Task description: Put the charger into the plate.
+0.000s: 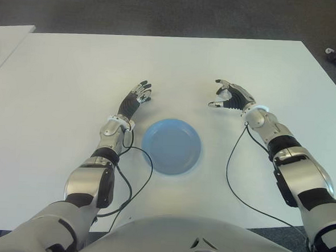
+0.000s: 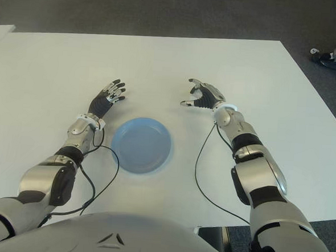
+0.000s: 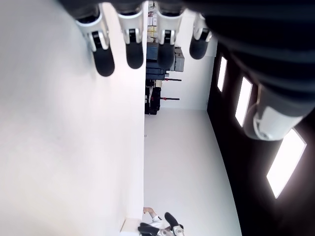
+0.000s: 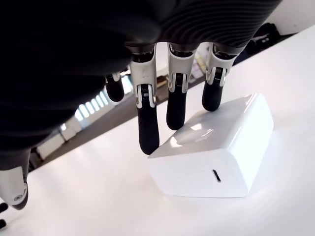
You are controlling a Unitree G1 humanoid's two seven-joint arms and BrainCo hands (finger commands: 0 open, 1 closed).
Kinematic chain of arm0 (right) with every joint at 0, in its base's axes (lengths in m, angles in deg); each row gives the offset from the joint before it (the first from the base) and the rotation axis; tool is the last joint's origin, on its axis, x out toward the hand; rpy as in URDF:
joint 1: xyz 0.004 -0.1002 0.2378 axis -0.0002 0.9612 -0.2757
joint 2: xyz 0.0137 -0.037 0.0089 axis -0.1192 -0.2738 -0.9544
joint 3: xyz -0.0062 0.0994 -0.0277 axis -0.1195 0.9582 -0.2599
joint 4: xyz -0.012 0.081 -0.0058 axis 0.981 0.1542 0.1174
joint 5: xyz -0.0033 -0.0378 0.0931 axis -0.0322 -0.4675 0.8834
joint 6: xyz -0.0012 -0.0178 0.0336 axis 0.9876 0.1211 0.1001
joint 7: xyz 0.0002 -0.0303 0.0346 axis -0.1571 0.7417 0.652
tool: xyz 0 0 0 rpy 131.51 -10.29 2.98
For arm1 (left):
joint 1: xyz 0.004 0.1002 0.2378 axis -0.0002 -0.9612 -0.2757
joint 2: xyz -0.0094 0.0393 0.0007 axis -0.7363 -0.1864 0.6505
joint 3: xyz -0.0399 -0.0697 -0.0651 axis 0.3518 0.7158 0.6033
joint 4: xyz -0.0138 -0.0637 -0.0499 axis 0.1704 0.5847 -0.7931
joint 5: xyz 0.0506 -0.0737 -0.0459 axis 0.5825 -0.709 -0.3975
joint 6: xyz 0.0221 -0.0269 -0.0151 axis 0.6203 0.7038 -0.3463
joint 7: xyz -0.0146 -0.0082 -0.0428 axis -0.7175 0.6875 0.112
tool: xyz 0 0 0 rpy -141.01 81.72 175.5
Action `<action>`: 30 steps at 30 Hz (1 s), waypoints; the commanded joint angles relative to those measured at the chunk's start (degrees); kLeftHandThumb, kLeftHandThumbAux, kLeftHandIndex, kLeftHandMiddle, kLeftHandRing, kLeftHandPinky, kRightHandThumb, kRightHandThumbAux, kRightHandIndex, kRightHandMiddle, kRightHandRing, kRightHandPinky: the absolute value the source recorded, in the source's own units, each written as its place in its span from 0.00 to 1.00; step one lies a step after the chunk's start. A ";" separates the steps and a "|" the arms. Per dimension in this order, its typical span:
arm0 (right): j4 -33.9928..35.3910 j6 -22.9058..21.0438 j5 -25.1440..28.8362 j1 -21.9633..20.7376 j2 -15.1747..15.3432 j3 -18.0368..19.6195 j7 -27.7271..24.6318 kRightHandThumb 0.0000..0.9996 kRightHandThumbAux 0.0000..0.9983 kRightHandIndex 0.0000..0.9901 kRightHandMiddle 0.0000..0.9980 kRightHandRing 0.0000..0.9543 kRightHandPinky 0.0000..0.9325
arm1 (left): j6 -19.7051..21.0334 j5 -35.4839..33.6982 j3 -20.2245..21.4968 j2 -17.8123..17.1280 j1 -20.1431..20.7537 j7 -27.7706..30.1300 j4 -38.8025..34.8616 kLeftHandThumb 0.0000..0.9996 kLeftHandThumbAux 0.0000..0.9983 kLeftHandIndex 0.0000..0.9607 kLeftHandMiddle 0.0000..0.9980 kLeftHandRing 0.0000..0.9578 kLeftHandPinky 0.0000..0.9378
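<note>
Left eye view, table: a white table (image 1: 62, 85) filled most of the scene, with dark floor beyond its far edge.
Left eye view, plate: a blue plate (image 1: 171, 145) lay near the robot, about midway between the two arms, with nothing in it.
Left eye view, left hand: the left hand (image 1: 136, 96) showed left of the plate and a little farther away, fingers stretched out and spread, holding nothing.
Left eye view, right hand: the right hand (image 1: 229, 96) showed right of the plate and farther away, fingers pointing left toward the middle of the table.
Left eye view, charger: it could not be made out here; the right hand covered that spot.
Left eye view, cables: a thin black cable (image 1: 231, 175) ran from the right wrist toward the near edge; another cable (image 1: 141, 184) looped from the left forearm.
Right eye view, person: a shoe (image 2: 320, 56) showed on the floor past the table's far right corner.
Left wrist view, left hand: four straight fingertips (image 3: 104, 60) held nothing.
Right wrist view, charger: a white charger (image 4: 214, 147) lay on the table under the right hand, its port facing the camera.
Right wrist view, right hand: three fingertips (image 4: 148, 135) reached down to the charger's top and edge, seemingly touching; the thumb stood apart, so no closed grip.
</note>
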 commanded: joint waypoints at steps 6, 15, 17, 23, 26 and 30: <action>9.01 -3.31 -0.88 13.56 4.64 -2.06 -8.18 0.00 0.53 0.00 0.65 0.75 0.66 | 3.22 0.74 -0.37 -0.32 -2.01 0.74 2.31 0.05 0.51 0.05 0.11 0.12 0.15; 19.63 -2.70 0.94 21.13 7.71 -0.70 -9.62 0.00 0.53 0.00 0.57 0.67 0.53 | 3.45 0.99 -0.59 -0.43 -1.89 0.76 2.40 0.04 0.52 0.05 0.11 0.11 0.14; 21.86 -3.00 1.37 22.41 8.11 -0.40 -10.10 0.00 0.53 0.00 0.55 0.65 0.49 | 3.48 1.01 -0.61 -0.43 -1.88 0.76 2.41 0.04 0.52 0.04 0.10 0.11 0.14; 32.31 -3.87 3.15 28.98 10.28 1.05 -11.39 0.00 0.51 0.00 0.35 0.55 0.34 | 4.05 1.02 -0.60 -0.36 -1.57 0.34 2.62 0.04 0.52 0.04 0.10 0.11 0.14; 34.18 -3.30 3.53 30.63 10.82 1.93 -11.35 0.00 0.50 0.00 0.18 0.41 0.20 | 4.03 1.02 -0.59 -0.34 -1.46 0.34 2.63 0.04 0.52 0.04 0.11 0.11 0.14; 35.64 -2.37 3.91 31.96 11.09 2.71 -10.95 0.00 0.49 0.00 0.10 0.26 0.12 | 3.89 1.09 -0.65 -0.35 -1.41 0.42 2.64 0.04 0.51 0.04 0.11 0.11 0.14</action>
